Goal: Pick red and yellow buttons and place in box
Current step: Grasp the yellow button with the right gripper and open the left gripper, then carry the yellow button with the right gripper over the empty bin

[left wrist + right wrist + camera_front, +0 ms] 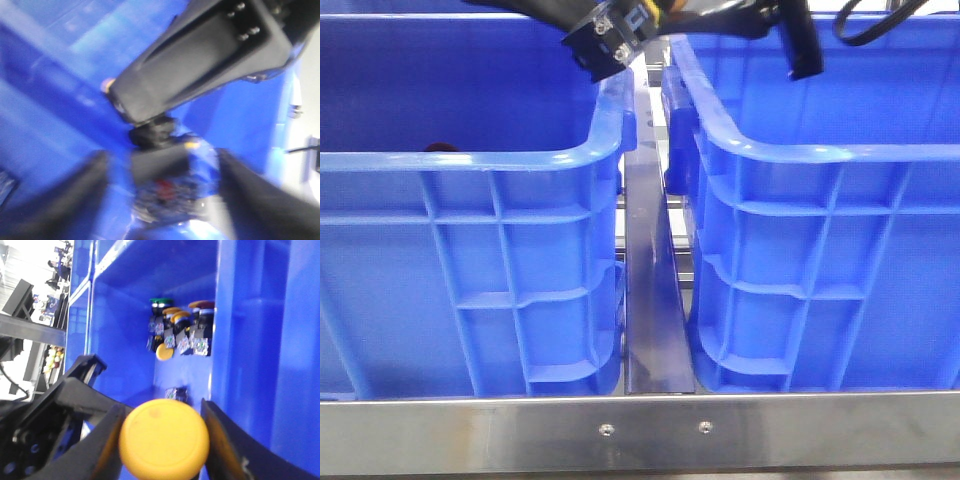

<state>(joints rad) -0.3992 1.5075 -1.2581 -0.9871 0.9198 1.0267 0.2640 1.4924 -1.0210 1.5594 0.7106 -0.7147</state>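
Two large blue ribbed plastic crates sit side by side behind a steel rail (640,428), the left crate (470,260) and the right crate (830,260), with a dark metal divider (655,290) between them. A dark red cap (442,149) peeks over the left crate's front rim. Both arms hang over the crates' top edges. The right wrist view shows the right gripper (162,440) clamped on a round yellow button (164,439) above a cluster of push-buttons (180,332) in a crate corner. The left gripper (162,195), blurred, has its jaws apart.
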